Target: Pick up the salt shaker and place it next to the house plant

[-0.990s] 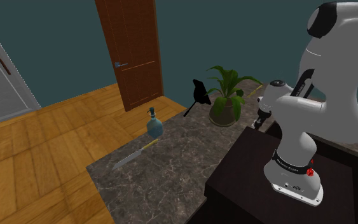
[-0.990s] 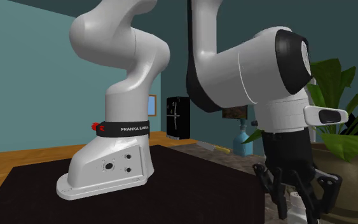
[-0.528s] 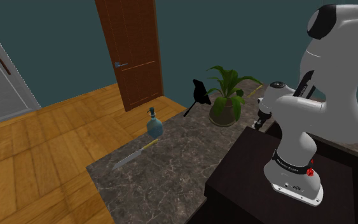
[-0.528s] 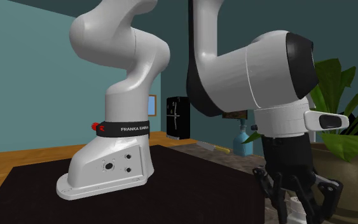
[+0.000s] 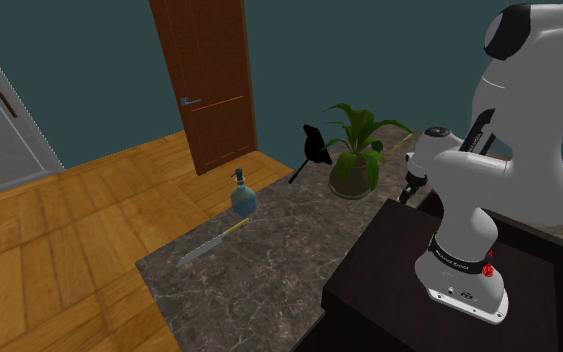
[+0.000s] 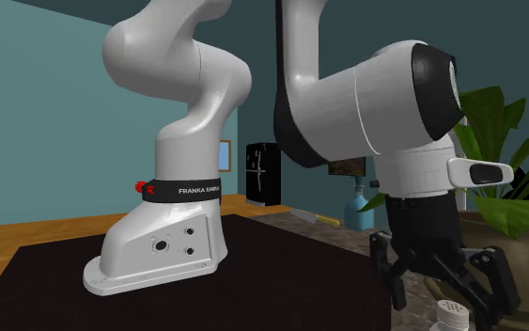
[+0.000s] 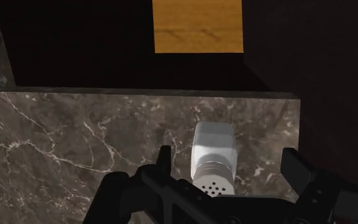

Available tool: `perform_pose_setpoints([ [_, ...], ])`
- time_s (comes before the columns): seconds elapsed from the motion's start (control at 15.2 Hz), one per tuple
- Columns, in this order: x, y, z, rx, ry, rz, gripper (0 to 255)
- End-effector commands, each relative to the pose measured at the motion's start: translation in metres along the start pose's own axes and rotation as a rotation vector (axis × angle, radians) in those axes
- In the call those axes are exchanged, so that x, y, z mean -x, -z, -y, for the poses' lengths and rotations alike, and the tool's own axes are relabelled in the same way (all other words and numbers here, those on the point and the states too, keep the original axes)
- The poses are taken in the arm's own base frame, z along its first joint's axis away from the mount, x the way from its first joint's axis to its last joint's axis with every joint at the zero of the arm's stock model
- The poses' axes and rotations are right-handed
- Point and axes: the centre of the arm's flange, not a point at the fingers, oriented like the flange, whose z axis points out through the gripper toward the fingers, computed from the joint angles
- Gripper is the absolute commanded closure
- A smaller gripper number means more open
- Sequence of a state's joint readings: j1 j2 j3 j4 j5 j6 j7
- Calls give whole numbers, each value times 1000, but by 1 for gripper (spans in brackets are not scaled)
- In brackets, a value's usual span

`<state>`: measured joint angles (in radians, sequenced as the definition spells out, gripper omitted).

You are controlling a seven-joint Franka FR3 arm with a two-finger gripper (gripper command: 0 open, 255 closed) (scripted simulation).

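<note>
My fingers [image 7: 295, 167] are spread wide open, and the salt shaker [image 7: 214, 149] stands upright on the bench [image 7: 75, 146] right between them, touching neither, with the house plant [image 5: 354, 160] close by. It looks small, light and hard with a slick white body. I'd squeeze the squarish body below the holed cap, not the cap.

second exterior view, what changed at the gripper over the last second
The gripper rose a little and its fingers spread wider; they now stand open either side of the white salt shaker, not touching it. Nothing was grasped. House plant, blue bottle and knife on the marble counter are unchanged.
</note>
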<state>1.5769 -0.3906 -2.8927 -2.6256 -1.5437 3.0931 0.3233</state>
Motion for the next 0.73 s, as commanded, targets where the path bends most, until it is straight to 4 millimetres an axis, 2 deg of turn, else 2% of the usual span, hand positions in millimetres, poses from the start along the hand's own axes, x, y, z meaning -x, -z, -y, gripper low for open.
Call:
perform_pose_setpoints([
  [0.0,0,20,-1,-1,0,0,0],
  [0.13,0,43,-1,-1,0,0,0],
  [0.66,0,43,-1,-1,0,0,0],
])
